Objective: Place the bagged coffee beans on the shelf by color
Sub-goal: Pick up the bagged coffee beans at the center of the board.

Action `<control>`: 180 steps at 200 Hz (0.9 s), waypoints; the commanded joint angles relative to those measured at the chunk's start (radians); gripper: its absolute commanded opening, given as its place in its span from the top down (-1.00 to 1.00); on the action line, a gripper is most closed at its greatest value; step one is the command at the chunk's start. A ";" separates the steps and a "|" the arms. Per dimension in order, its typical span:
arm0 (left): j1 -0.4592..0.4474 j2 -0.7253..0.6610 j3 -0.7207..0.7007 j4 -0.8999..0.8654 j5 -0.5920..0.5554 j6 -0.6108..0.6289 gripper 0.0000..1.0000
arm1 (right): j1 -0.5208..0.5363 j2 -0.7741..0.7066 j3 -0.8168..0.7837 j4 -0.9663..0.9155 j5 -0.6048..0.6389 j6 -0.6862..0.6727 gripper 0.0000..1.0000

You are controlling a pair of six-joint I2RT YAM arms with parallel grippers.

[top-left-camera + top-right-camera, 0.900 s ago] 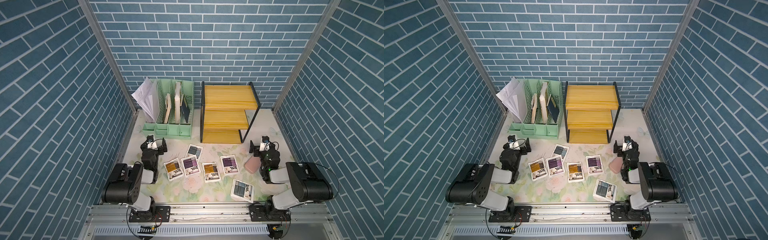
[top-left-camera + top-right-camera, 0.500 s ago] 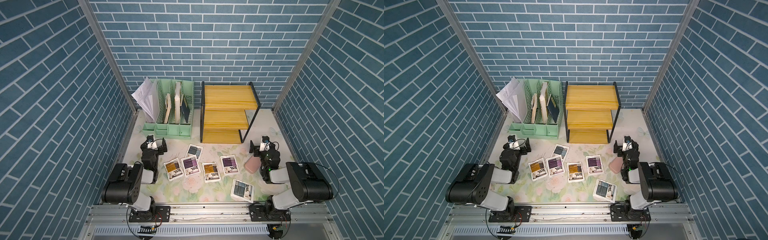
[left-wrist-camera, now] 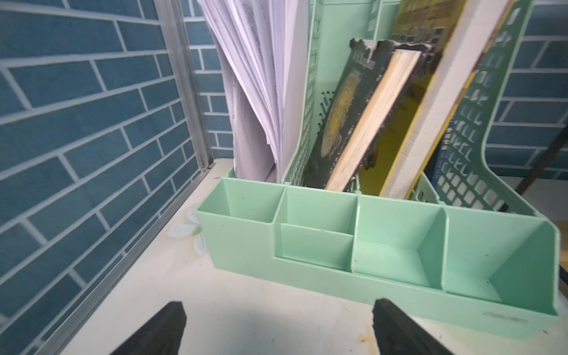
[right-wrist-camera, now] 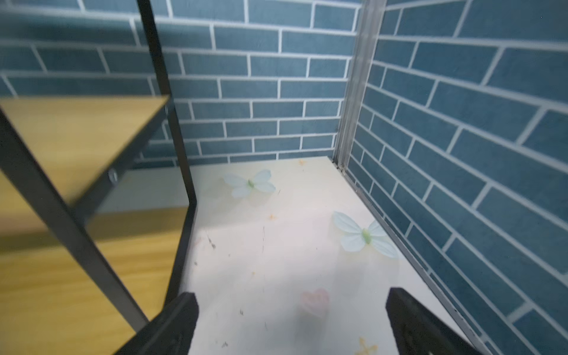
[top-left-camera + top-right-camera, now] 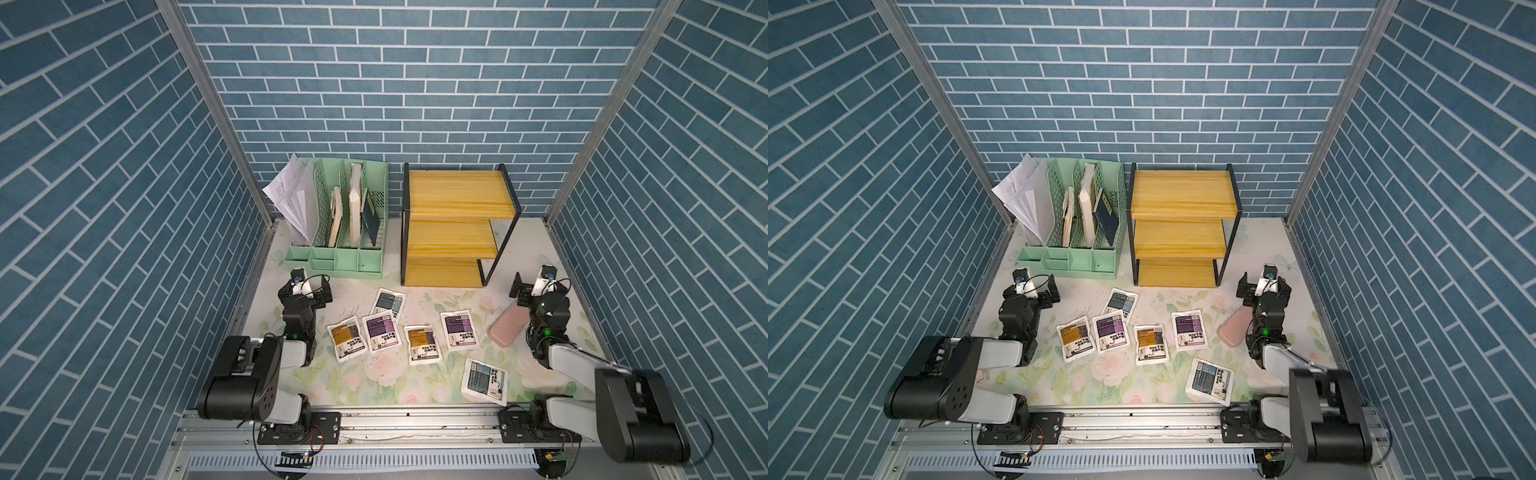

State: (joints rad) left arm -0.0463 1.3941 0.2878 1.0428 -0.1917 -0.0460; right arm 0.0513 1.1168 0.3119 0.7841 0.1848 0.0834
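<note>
Nothing is shelved yet: all 6 bags [image 5: 422, 344] are lying flat on the table [image 5: 365, 388] in front of the shelf [image 5: 451, 232], its 3 boards sitting bare. Left gripper [image 3: 278, 307] and right gripper [image 4: 289, 298] are hanging with jaws spread, holding nothing.

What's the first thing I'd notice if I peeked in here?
Six little coffee bags lie scattered in the middle of the flowery table. Behind them, by the back wall, stands a bare yellow shelf, with a green paper holder full of books and papers beside it.
</note>
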 commanded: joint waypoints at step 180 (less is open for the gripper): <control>0.087 -0.359 0.304 -1.195 0.613 -0.512 -0.86 | 0.501 -0.474 -0.095 -0.689 -0.404 0.924 -0.61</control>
State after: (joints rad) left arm 0.0483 1.1511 0.6975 -0.1383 0.1528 -0.5610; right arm 0.4004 0.5339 0.2260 -0.0628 -0.3202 0.8482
